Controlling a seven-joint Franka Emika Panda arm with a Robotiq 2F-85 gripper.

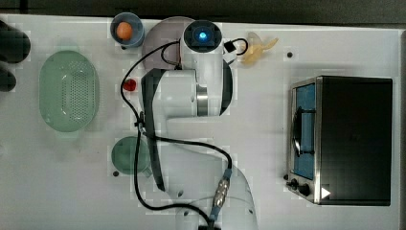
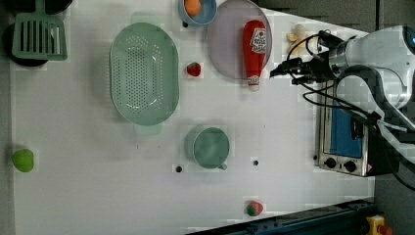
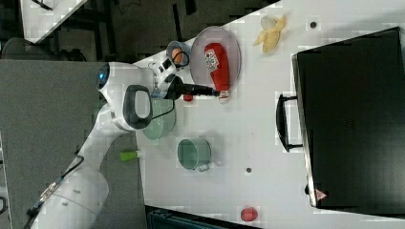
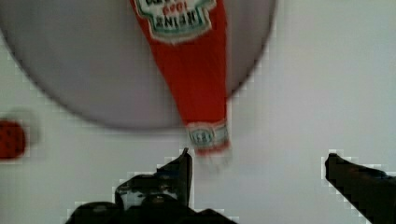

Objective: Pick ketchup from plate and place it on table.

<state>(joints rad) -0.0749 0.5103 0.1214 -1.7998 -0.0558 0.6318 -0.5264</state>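
Ketchup (image 2: 255, 45) lies on the plate (image 2: 226, 44) (cap overhanging); tool (image 4: 257, 161) released, above it.

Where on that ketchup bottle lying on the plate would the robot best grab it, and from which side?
Probably from above, across the slim neck just behind the cap. The ketchup bottle lies flat, its body on the plate and its cap end poking past the rim over the table. The neck narrows there, so the open end effector could straddle it with room for both fingers.
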